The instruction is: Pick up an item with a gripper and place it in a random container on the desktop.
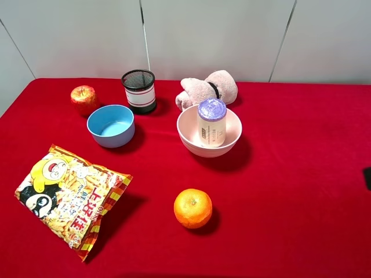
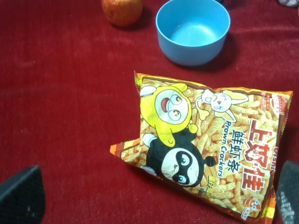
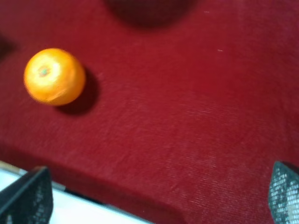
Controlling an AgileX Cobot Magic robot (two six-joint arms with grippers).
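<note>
Red-clothed worktop [image 1: 301,191] | cylinder [image 1: 211,121] upright inside pink bowl [image 1: 191,139], placement apparently done | my left gripper [image 2: 149,205], right gripper [image 3: 159,198]: both spread, empty.

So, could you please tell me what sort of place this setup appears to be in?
Probably a lab or test bench rather than a home: a table under red cloth against plain white panels, set with unrelated props like a snack bag, an orange and a pink bowl.

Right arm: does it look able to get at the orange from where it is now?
Probably yes. In the right wrist view the orange sits alone on bare red cloth, nothing between it and the open right gripper. The high view shows it clear of the pink bowl and snack bag.
</note>
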